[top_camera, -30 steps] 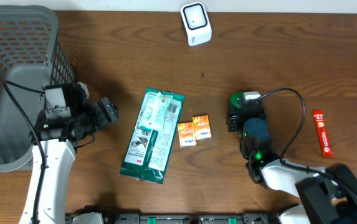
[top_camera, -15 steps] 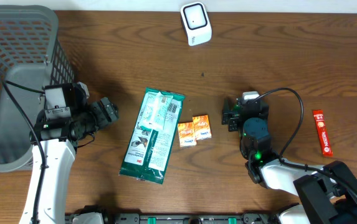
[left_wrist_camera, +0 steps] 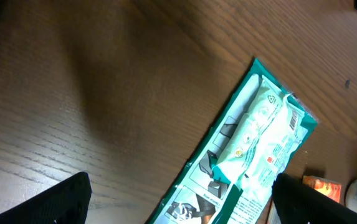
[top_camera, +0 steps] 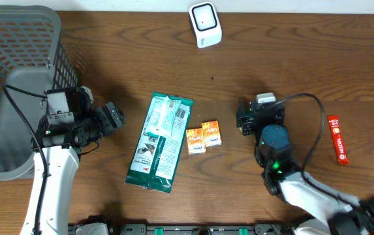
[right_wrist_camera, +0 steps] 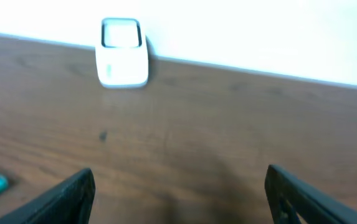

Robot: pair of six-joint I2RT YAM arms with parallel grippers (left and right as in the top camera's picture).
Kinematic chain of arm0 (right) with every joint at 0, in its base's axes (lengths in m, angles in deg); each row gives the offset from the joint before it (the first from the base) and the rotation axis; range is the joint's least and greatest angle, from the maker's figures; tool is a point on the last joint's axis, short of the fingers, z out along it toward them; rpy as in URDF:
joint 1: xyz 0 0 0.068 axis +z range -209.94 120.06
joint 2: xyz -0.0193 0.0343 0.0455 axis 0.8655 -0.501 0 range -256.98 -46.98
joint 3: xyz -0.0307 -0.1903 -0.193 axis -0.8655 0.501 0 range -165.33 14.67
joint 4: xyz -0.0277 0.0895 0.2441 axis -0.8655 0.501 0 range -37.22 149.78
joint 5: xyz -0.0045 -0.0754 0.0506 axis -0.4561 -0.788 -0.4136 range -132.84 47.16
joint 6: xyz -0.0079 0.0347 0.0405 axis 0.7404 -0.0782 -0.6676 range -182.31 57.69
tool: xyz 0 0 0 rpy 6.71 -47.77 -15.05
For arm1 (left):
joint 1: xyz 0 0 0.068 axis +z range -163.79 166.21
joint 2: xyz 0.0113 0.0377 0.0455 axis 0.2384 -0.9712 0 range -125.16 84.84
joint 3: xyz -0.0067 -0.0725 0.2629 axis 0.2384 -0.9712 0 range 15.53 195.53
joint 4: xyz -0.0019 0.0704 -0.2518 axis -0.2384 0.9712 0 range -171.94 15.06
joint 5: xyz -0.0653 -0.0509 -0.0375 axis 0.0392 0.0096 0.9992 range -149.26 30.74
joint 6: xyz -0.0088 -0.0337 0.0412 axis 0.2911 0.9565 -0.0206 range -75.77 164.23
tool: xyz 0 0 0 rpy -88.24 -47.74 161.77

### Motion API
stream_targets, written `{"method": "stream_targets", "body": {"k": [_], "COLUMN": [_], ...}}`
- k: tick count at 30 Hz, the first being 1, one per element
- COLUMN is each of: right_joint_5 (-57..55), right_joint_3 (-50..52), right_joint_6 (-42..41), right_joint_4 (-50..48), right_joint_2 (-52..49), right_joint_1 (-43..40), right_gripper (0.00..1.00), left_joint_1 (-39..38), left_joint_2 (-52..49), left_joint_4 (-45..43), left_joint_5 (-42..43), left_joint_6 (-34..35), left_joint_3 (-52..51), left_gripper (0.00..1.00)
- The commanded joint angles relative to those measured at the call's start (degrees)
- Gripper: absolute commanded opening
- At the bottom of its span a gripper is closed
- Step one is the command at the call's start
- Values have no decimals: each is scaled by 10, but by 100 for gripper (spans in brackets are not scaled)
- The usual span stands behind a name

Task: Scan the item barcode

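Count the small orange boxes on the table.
2. One orange box lies just right of the green packet; the second orange box sits right beside it, further right. None seem hidden.

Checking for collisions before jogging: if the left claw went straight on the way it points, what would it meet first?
Probably the green packet, lying flat ahead of the open left claw; height is unclear, so it might pass over.
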Motion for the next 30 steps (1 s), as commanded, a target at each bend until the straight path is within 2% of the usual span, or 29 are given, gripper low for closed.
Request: {"method": "stream_targets", "body": {"k": [1, 7, 10, 15, 16, 19, 21, 30], "right_joint_5": [24, 32, 69, 193, 244, 314, 317, 280], "right_joint_3": [-44, -238, -363, -535, -579, -637, -657, -665], "right_joint_6": [17, 33, 39, 38, 39, 43, 43, 51], "right_joint_4": [91, 453, 631, 867, 945, 1061, 1099, 1089], "right_joint_2": [64, 105, 95, 50, 26, -26, -58, -144], "right_joint_1": [1, 0, -6, -36, -52, -80, -91, -112], "right_gripper": [80, 81, 77, 77, 77, 84, 99, 99], "left_joint_1": [5, 5, 5, 5, 5, 5, 5, 5], "left_joint_2": [-2, -2, -2, -2, -2, -2, -2, -2], "left_joint_4": [2, 2, 2, 2, 2, 2, 2, 2], "left_joint_5": [-8, -8, -8, -8, -8, -8, -8, -8], "left_joint_6": [7, 7, 7, 7, 7, 7, 7, 7], "left_joint_3": [3, 3, 3, 3, 3, 3, 3, 3], "left_gripper": [93, 93, 93, 93, 93, 93, 93, 93]}}
